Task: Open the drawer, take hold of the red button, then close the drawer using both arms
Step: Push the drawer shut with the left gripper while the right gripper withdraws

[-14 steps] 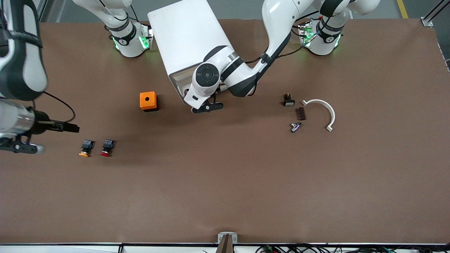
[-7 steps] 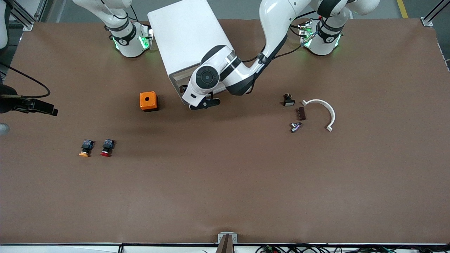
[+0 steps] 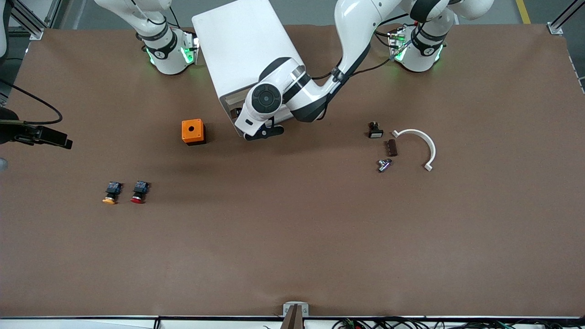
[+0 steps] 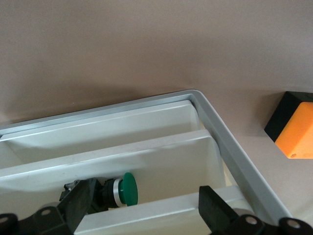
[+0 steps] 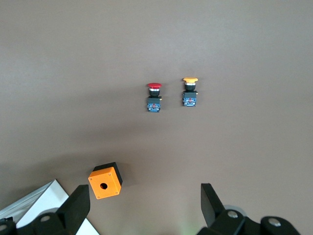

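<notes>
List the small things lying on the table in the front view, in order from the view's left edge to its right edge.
Orange-yellow button → red button → orange box → black switch → metal fitting → brown block → white curved clip.

Arm shells: glossy white, rounded, on both arms [image 3: 356,27].
Joints: black rings; round grey-black cap [image 3: 266,98] with an embossed pattern on the left arm.
Bases: white collars with black bands, a small round mark, green lights.
Cables: thin black leads along each arm.
Left gripper [image 4: 146,208]: black, blocky fingers; silver screws.
Right gripper [image 5: 146,208]: alike.
</notes>
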Available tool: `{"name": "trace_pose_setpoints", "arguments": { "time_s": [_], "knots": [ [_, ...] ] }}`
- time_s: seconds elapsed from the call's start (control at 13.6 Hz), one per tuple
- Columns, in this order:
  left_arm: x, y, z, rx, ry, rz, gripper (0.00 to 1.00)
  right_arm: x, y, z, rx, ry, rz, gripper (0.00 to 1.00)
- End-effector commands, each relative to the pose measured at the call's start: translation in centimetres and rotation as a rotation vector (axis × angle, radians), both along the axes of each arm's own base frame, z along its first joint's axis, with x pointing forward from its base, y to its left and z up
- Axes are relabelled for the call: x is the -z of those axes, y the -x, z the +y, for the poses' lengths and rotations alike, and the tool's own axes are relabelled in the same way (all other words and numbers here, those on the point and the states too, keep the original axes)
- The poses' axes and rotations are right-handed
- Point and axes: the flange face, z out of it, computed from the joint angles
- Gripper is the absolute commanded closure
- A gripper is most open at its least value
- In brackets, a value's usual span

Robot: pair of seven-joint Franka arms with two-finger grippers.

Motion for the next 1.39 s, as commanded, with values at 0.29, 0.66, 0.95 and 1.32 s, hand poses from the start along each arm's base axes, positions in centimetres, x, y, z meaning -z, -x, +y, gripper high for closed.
{"name": "trace_pose_setpoints", "arguments": {
  "time_s": [0.29, 0.66, 0.95, 1.32],
  "knots": [
    [-4.9, -4.3, 2.6, -0.065, 0.047, -0.053, 0.00, -1.8, 0.4, -0.2, -0.003, 0.009, -0.009, 0.00],
    [-12.2, -12.8, 10.8, -0.189, 0.063, -0.174, 0.00, -3.5, 1.1, -0.5, 0.001, 0.008, -0.016, 0.00],
    [-15.6, -17.9, 18.1, -0.281, 0.040, -0.216, 0.00, -3.7, 2.1, -2.2, 0.040, 0.006, 0.025, 0.00],
    [-16.9, -21.5, 27.6, -0.348, -0.060, -0.129, 0.00, -8.8, 3.4, 0.1, -0.011, 0.015, -0.137, 0.00]
  ]
}}
